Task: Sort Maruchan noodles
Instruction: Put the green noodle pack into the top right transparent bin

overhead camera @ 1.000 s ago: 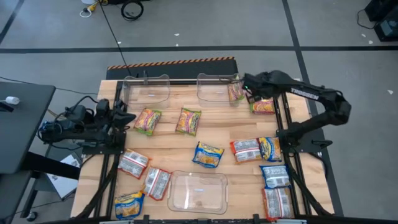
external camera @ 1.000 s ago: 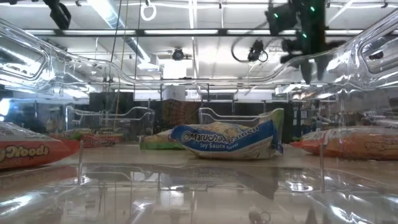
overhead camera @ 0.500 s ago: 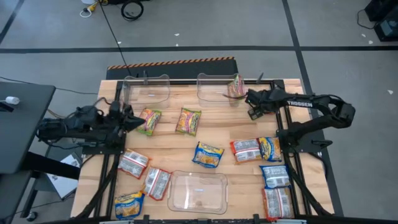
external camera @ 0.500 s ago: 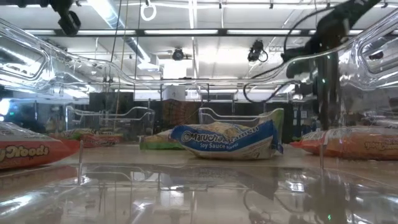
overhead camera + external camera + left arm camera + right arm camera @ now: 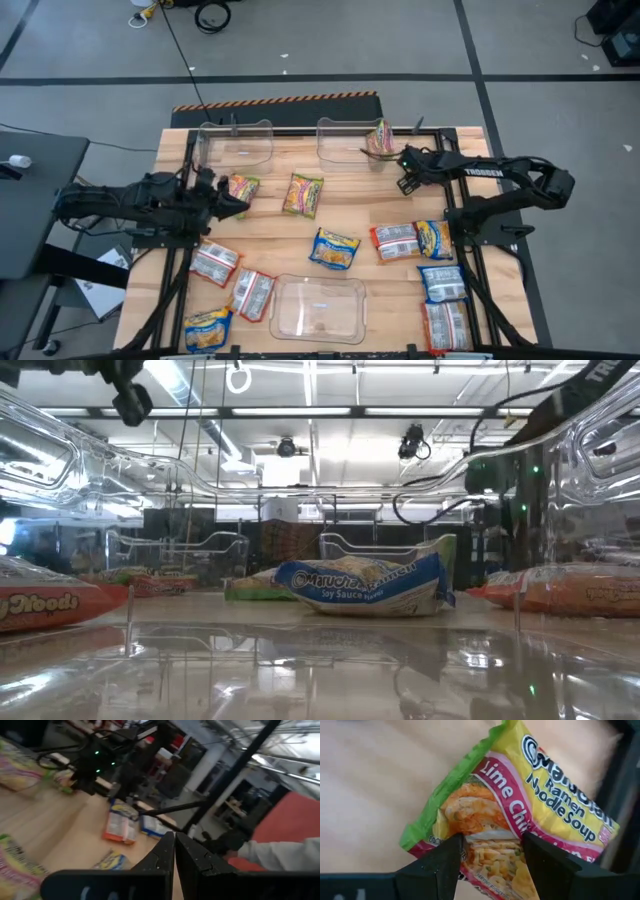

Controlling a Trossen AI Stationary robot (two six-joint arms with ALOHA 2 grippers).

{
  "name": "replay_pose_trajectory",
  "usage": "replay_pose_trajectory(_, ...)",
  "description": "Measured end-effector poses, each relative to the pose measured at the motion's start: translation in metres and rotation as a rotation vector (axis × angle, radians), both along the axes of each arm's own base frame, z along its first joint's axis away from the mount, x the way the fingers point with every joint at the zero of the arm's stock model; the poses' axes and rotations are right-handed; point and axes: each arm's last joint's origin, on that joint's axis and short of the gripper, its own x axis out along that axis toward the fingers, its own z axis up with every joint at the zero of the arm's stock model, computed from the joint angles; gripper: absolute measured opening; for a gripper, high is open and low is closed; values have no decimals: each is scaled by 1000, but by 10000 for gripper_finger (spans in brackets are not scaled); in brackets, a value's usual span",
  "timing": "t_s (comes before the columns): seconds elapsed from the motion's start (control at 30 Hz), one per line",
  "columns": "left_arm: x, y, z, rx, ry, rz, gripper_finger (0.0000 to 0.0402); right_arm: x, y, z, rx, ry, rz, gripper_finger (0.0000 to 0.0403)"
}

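Right hand [image 5: 405,172] near the table's [image 5: 360,215] far right corner, fingers [image 5: 440,865] spread, above a green-pink-yellow Lime Chili packet [image 5: 520,815]; contact unclear. Another packet [image 5: 379,139] leans in the far right clear bin [image 5: 345,142]. Left hand [image 5: 238,201] by the left edge, fingers [image 5: 162,852] pressed together, holding nothing, beside a green-pink packet [image 5: 242,188]. Remaining noodle packets [image 5: 334,249] scattered mid-table and along the near and right edges.

Pale wooden plank tabletop [image 5: 290,235] with flat plastic ramen packets scattered around: two green-pink-yellow ones [image 5: 303,194] toward the back, blue-yellow [image 5: 334,249] in the middle, red-silver ones [image 5: 215,263] front left. Clear plastic bins sit at the back edge [image 5: 236,142] and the front [image 5: 318,306].
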Motion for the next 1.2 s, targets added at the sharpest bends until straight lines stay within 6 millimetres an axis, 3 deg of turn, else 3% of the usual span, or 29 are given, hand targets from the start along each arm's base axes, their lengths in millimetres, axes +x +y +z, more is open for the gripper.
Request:
replay_pose_trajectory(0.23, -1, -1, 1, 0, -13, -29, 21, 33, 38, 28, 352, -358, -84, 209)
replay_pose_trajectory(0.33, -1, -1, 1, -13, -11, -23, 21, 50, 52, 53, 488, -465, 34, 209)
replay_pose_trajectory(0.43, -1, -1, 1, 0, -11, -6, 21, 55, 57, 85, 444, -466, 205, 216)
replay_pose_trajectory(0.53, -1, 0, 1, 20, -9, 27, 21, 49, 53, 100, 333, -347, 342, 224)
replay_pose_trajectory(0.63, 2, 2, -1, 27, 6, 90, 21, 44, 40, 93, 277, -269, 493, 232)
replay_pose_trajectory(0.8, 6, 4, -3, 27, 34, 171, 21, 49, 15, 62, 257, -291, 697, 241)
replay_pose_trajectory(1.2, 7, 6, -4, 6, 39, 239, 21, 41, 1, 6, 364, -373, 565, 225)
